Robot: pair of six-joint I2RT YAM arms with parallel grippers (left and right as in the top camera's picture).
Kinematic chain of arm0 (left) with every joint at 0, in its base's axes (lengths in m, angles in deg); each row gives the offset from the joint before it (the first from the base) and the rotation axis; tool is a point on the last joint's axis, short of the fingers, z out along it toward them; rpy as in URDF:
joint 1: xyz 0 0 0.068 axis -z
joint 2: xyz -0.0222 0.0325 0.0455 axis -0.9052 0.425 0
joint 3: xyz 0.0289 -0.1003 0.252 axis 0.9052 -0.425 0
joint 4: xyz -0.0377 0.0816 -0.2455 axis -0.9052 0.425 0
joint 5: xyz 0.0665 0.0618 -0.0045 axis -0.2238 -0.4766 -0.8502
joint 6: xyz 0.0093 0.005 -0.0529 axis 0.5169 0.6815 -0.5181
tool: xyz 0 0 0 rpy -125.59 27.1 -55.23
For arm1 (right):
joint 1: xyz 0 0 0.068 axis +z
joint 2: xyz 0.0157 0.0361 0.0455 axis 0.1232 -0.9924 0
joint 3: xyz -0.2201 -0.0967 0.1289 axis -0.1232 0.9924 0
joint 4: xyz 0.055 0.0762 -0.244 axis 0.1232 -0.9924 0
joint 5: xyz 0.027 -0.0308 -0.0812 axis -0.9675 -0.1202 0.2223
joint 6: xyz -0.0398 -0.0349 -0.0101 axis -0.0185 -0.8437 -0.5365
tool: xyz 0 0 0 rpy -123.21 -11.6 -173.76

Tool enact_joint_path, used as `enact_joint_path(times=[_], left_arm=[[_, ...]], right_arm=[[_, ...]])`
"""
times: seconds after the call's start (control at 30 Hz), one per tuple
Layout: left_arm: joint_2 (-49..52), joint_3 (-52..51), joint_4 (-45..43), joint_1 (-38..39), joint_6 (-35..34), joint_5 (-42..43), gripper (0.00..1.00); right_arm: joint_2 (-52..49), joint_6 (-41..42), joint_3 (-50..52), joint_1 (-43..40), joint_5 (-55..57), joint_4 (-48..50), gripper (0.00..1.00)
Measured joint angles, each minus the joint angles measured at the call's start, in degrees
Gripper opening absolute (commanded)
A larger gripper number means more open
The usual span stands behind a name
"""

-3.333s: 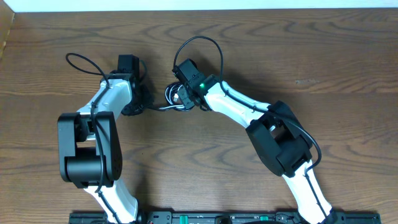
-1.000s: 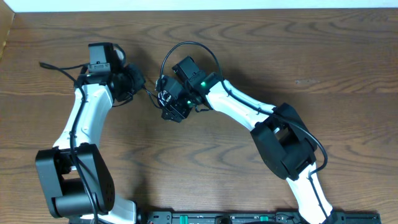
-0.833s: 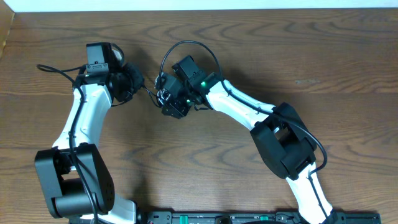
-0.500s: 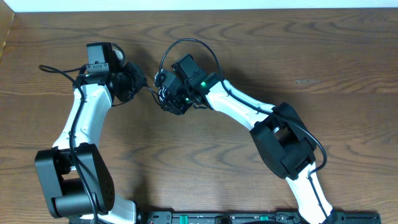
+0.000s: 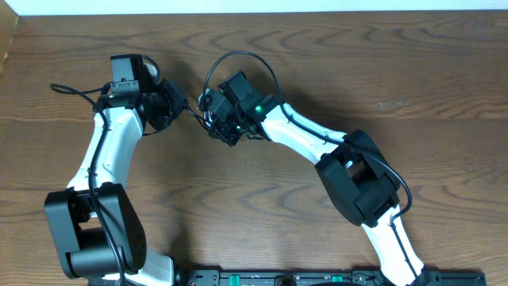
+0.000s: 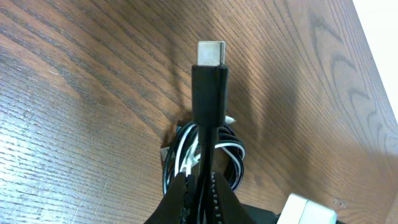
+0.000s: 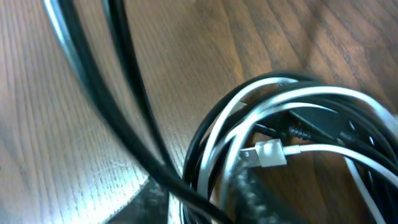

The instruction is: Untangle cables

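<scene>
The cables (image 5: 205,114) form a small black and white coil on the table between my two grippers. My left gripper (image 5: 181,110) is shut on the black cable (image 6: 208,106) just behind its plug (image 6: 211,55), which sticks straight out past the fingertips (image 6: 180,190). From there the black cable runs to the coil (image 6: 230,155). My right gripper (image 5: 213,121) sits on the coil's right side. In the right wrist view its fingers (image 7: 252,193) close in on black and white strands from both sides. The white cable (image 7: 323,149) and its plug (image 7: 269,153) lie inside the loop.
The right arm's own thick black wire (image 5: 238,57) arches over the coil, and the black cable from my left gripper crosses the right wrist view as a blurred dark band (image 7: 93,81). Bare wooden table (image 5: 357,71) lies all around. The white far edge (image 5: 254,6) runs along the top.
The right gripper's jaws are closing onto the coil and have shifted slightly toward the far side. The left arm swung out to the left earlier and has held still over the last second.
</scene>
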Motion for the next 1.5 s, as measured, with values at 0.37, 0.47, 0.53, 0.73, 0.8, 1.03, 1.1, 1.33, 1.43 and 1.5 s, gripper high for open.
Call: enact_joint_path(times=[0.37, 0.47, 0.53, 0.73, 0.8, 1.03, 1.1, 1.33, 1.43, 1.5], left_arm=[[0.0, 0.0, -0.2, 0.0, 0.0, 0.0, 0.07], [0.0, 0.0, -0.2, 0.0, 0.02, 0.0, 0.07], [0.0, 0.0, -0.2, 0.0, 0.02, 0.0, 0.08], [0.0, 0.0, -0.31, 0.0, 0.28, 0.0, 0.08], [0.0, 0.0, -0.85, 0.0, 0.26, 0.02, 0.07], [0.0, 0.0, -4.52, 0.0, 0.26, 3.76, 0.07], [0.0, 0.0, -5.51, 0.0, 0.11, 5.22, 0.08], [0.0, 0.0, -6.1, 0.0, -1.33, 8.41, 0.07], [0.0, 0.0, -6.12, 0.0, -1.73, 10.78, 0.08], [0.0, 0.0, -6.14, 0.0, -1.92, 12.28, 0.08]], right_arm=[[0.0, 3.72, 0.02, -1.86, -0.79, 1.42, 0.01], [0.0, 4.7, 0.02, -2.43, -2.95, 1.81, 0.01], [0.0, 5.53, 0.02, -2.71, -3.85, 1.97, 0.01], [0.0, 8.41, 0.04, -3.15, -5.6, 2.08, 0.01], [0.0, 8.87, 0.07, -3.17, -5.95, 2.1, 0.03], [0.0, 10.14, 0.07, -3.17, -6.99, 2.95, 0.43], [0.0, 10.25, 0.07, -3.17, -7.06, 3.08, 0.43], [0.0, 10.34, 0.07, -3.17, -8.04, 4.48, 0.41], [0.0, 10.47, 0.07, -3.17, -8.17, 5.66, 0.33], [0.0, 10.62, 0.07, -3.17, -8.22, 6.16, 0.24]])
